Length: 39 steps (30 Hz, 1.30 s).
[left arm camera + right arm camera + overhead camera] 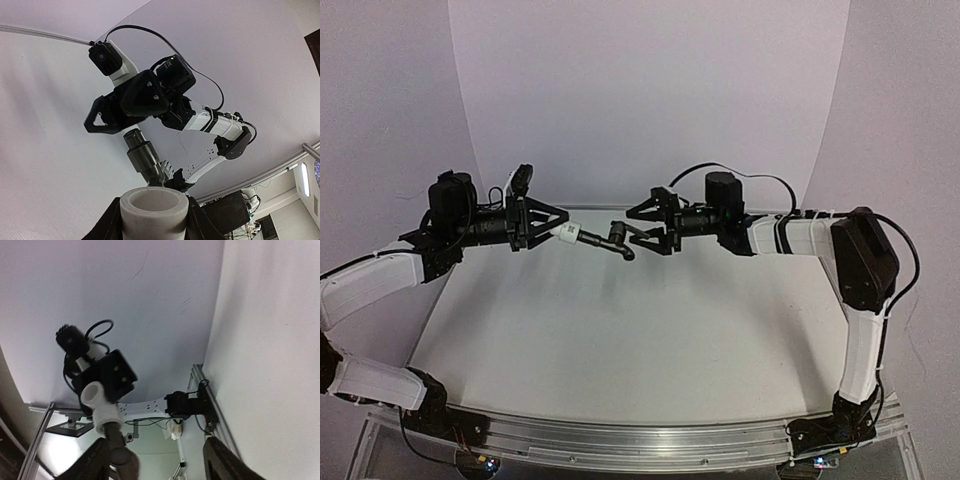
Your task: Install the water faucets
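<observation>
Faucet tap (612, 240) + white fitting (568, 233) joined, midair | L gripper (556, 228) pinching white fitting | R gripper (640, 226) spread

Open air between faucet (595, 237) and table (620, 345); left claw (560, 230) tight at one end, right claw (638, 229) open at the other.

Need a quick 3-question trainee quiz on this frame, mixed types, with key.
1. True or false: the left tool is shut on the white fitting.
2. Where is the black tap?
A. at the fitting's end, held in the air above the table
B. lying flat on the table
C. inside a box
3. Fill in: the right tool has its jaws ___, one finger on each side of the tap.

Key: 1 true; 2 A; 3 open.
</observation>
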{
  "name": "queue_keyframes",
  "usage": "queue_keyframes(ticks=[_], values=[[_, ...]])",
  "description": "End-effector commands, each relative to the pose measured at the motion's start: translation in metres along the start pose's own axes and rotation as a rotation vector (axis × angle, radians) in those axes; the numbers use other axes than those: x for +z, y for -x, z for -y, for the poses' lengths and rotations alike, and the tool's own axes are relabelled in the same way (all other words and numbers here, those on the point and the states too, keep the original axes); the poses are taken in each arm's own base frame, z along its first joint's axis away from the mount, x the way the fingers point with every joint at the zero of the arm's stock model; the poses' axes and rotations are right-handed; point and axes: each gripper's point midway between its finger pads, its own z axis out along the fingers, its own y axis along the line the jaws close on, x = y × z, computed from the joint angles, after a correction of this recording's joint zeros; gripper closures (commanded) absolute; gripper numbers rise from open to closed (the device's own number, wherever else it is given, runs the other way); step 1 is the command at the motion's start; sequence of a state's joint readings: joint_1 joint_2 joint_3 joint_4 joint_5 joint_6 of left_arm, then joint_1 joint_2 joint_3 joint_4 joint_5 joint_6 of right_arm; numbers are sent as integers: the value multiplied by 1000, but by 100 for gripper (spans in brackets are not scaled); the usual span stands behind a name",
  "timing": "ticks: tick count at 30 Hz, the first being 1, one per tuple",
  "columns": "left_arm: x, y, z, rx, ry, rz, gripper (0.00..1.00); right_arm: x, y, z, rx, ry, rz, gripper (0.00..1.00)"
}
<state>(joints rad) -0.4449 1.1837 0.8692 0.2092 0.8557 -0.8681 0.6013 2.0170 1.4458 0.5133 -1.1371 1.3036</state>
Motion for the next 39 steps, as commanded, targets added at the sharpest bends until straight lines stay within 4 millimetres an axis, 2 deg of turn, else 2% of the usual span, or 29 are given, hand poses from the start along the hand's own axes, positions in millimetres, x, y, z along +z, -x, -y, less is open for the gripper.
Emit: queue_keyframes(ticks=[1, 3, 4, 7, 8, 11, 12, 14, 15, 16, 18, 19, 21, 25, 28, 32, 39], values=[[-6, 35, 28, 4, -51, 112, 100, -43, 26, -9, -142, -79, 185, 18], [-9, 43, 30, -12, -50, 138, 100, -53, 25, -10, -190, -108, 212, 6], [-9, 46, 31, -17, -43, 144, 100, -60, 25, -12, -216, -123, 231, 3], [-10, 50, 26, -42, -16, 150, 100, -81, 27, -11, -309, -225, 292, 2], [-11, 51, 23, -51, -12, 151, 100, -86, 26, -8, -379, -297, 302, 2], [-12, 52, 20, -72, -10, 151, 100, -96, 20, -20, -734, -516, 371, 2], [-13, 52, 19, -78, -11, 151, 100, -93, 7, -36, -908, -560, 377, 2], [-13, 52, 19, -80, -14, 148, 100, -72, -31, -48, -1320, -619, 329, 2], [-13, 52, 19, -80, -16, 146, 100, -66, -53, -63, -1520, -609, 308, 2], [-13, 51, 18, -82, -17, 144, 100, -53, -78, -68, -1733, -574, 243, 2], [-13, 49, 18, -84, -22, 138, 100, -41, -120, -64, -2067, -508, 150, 2], [-12, 49, 18, -84, -25, 135, 100, -39, -132, -69, -2195, -479, 152, 3], [-12, 48, 18, -89, -31, 133, 100, -33, -142, -72, -2382, -443, 140, 6], [-13, 45, 19, -94, -42, 127, 100, -14, -139, -86, -2586, -429, 186, 8], [-12, 44, 20, -103, -52, 120, 100, 1, -129, -93, -2647, -433, 259, 9], [-12, 41, 20, -114, -60, 109, 100, 13, -115, -109, -2643, -424, 362, 11], [-15, 38, 24, -109, -68, 107, 100, 24, -82, -109, -2633, -573, 463, 13]])
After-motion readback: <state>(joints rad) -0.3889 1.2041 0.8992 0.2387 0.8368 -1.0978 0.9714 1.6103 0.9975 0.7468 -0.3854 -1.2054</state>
